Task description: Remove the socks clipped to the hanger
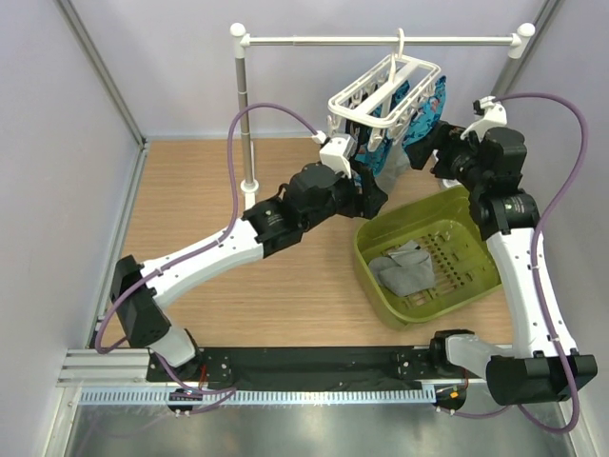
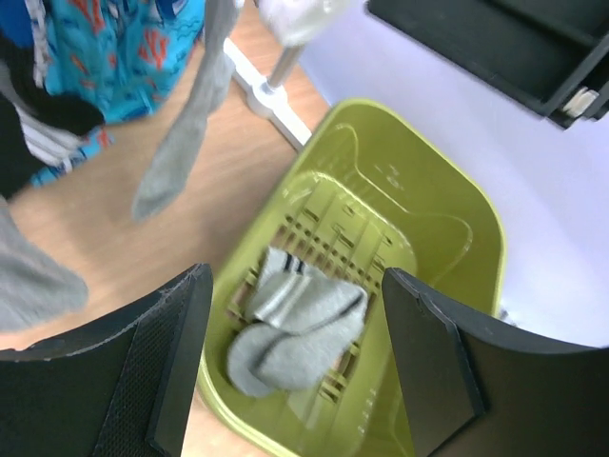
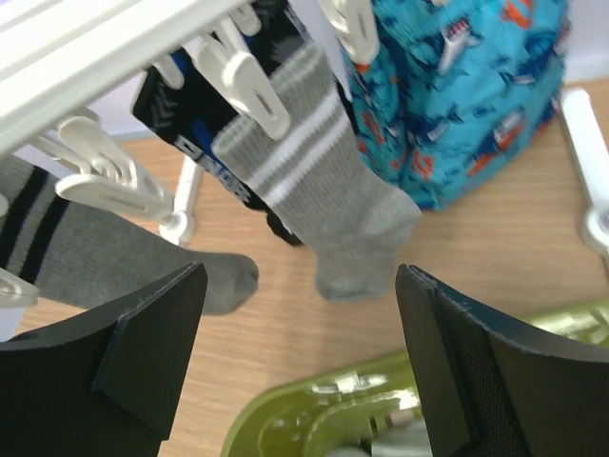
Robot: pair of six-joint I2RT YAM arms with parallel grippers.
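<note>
Overhead, the hanger (image 1: 385,90) is hanging on the rail (image 1: 381,41); left wrist, my left gripper (image 2: 295,362) is gaping empty, facing grey socks (image 2: 295,328) in the basket (image 2: 457,228); right wrist, my right gripper (image 3: 300,352) is gaping empty, facing a pegged sock (image 3: 333,205).

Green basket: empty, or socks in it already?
Not empty. Grey socks lie crumpled on the slatted floor of the green basket, shown by top and left wrist views.
</note>
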